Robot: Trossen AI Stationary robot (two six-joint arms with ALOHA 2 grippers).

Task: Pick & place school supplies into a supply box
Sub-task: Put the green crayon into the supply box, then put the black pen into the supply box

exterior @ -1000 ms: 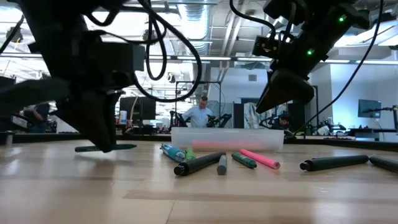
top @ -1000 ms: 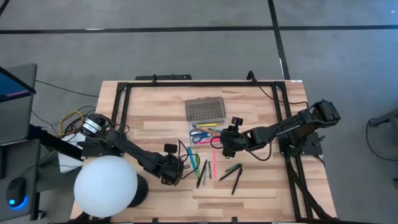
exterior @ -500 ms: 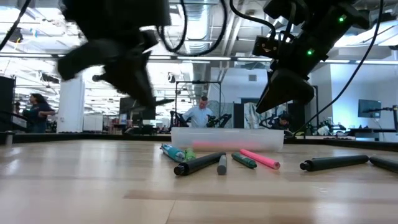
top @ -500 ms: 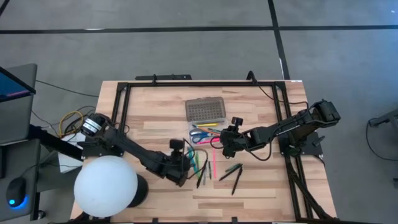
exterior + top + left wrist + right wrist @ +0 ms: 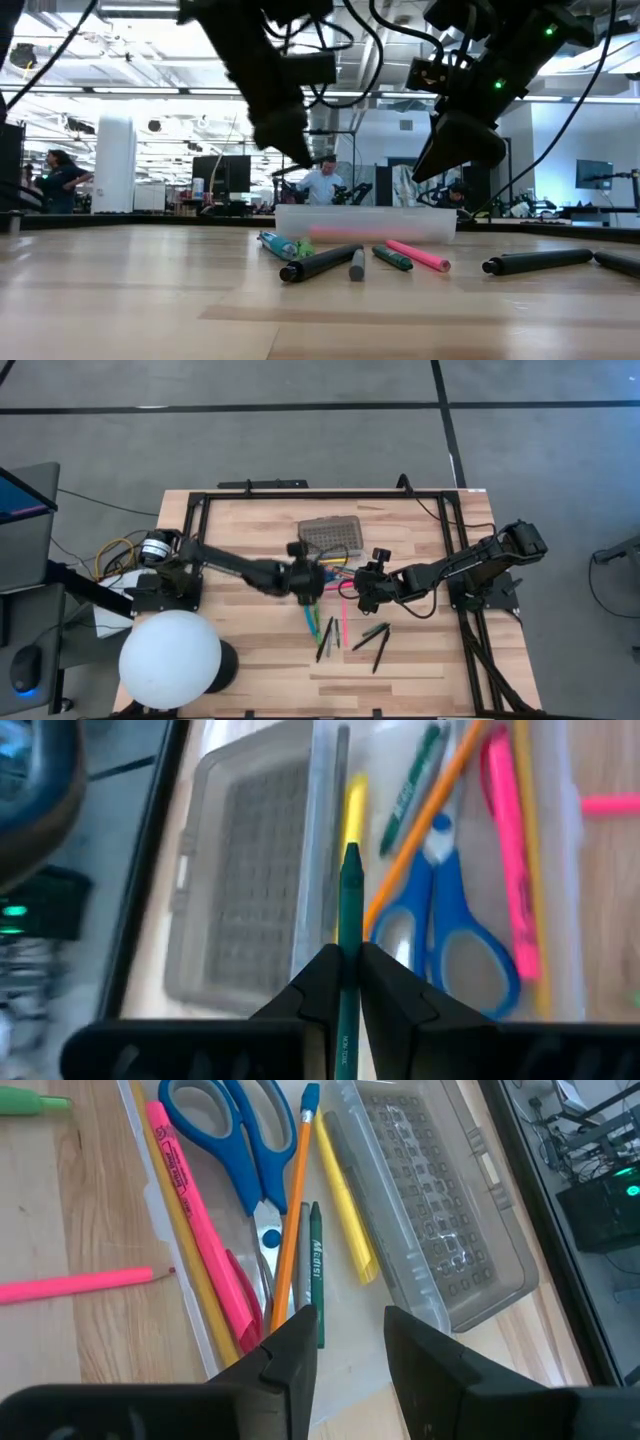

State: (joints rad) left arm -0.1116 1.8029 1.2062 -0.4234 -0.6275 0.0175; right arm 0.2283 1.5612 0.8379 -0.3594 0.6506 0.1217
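High view: left hand [image 5: 307, 582] over the supply box [image 5: 330, 550] tray, pinching a green pencil [image 5: 349, 935] above the scissors [image 5: 440, 910]. Right hand [image 5: 362, 592] hovers just beside the box, fingers spread, empty. Loose pens [image 5: 372, 637] on worktop [image 5: 250, 530].

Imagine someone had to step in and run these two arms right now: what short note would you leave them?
Left gripper: fingers shut on a green pencil, held above the open supply box.
Right gripper: fingers open, empty, hovering beside the box.
Done: the clear tray already holds the blue scissors, a yellow marker, an orange pencil, a pink highlighter and a green pen.
Left: drop the green pencil in, then collect what lies on the table: a pink pen, a green marker and several dark pens. The grey lid stands open.
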